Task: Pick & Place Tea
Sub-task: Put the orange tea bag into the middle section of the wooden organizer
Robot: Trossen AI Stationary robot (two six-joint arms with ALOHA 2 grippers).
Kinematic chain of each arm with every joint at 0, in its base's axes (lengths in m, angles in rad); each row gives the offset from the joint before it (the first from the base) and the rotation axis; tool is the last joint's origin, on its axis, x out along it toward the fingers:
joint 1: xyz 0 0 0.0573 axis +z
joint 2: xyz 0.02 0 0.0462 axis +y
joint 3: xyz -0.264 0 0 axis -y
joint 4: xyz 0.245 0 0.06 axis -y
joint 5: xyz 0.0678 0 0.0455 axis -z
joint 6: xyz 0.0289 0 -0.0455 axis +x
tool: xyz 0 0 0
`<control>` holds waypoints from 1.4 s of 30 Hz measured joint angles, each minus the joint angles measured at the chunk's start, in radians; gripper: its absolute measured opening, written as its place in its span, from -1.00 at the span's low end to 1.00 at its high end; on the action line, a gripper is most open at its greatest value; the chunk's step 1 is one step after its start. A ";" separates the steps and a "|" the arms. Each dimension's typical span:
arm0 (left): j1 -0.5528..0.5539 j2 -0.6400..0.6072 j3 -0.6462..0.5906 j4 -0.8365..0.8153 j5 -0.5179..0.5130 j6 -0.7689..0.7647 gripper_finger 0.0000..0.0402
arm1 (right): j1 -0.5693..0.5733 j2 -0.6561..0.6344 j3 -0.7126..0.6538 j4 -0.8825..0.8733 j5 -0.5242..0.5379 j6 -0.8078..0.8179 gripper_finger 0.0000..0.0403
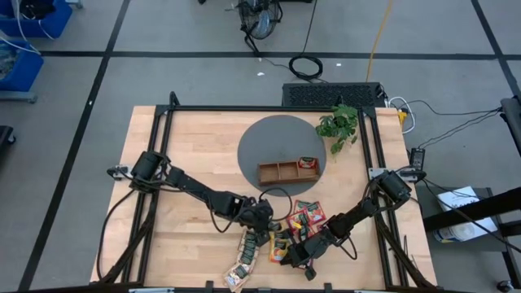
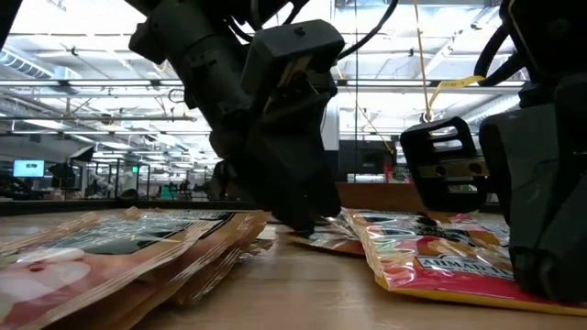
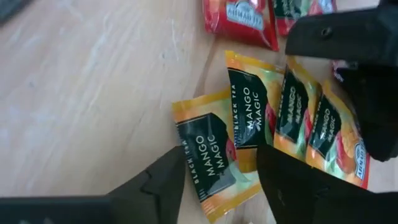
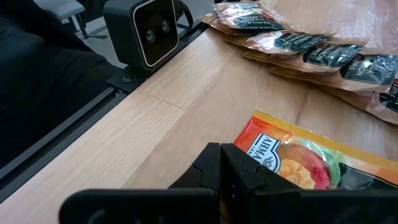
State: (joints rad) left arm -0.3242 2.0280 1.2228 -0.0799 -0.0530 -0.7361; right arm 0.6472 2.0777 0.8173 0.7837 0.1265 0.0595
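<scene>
Tea packets lie flat on the wooden table point(image 1: 187, 163) near its front edge: red ones point(image 1: 309, 216), orange-yellow ones point(image 1: 281, 242) and a beige row point(image 1: 242, 262). My left gripper point(image 3: 221, 186) slants down, open, one finger on each side of an orange-yellow "Mango Magic" packet point(image 3: 214, 163). My right gripper point(image 4: 221, 163) is shut and low over the table, its tip beside an orange packet point(image 4: 292, 158). A brown three-compartment tray point(image 1: 277, 172) on a grey disc holds one red packet point(image 1: 307, 163) in its right compartment. My left gripper has its fingers point(image 3: 158, 183) slanting down from the table's left, at the two long sides of the packet, which lies flat on the table; I cannot tell whether they touch it. My right gripper's shut tip sits at the orange packet's edge point(image 4: 252, 140); touching or not, I cannot tell.
More orange-yellow packets point(image 3: 311, 118) lie edge to edge beside the one between my left fingers, with my right arm point(image 3: 348, 37) just beyond them. A leafy plant point(image 1: 340, 124) stands at the back right. A small camera box point(image 4: 152, 28) sits at the table's near edge.
</scene>
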 joint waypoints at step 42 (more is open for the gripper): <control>-0.068 -0.183 0.000 -0.077 -0.178 0.132 -0.99 | 0.004 0.001 -0.001 0.045 0.002 -0.046 -0.84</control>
State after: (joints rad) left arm -0.3921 1.8448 1.2227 -0.1568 -0.2308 -0.6036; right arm 0.6514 2.0789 0.8162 0.8283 0.1288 0.0137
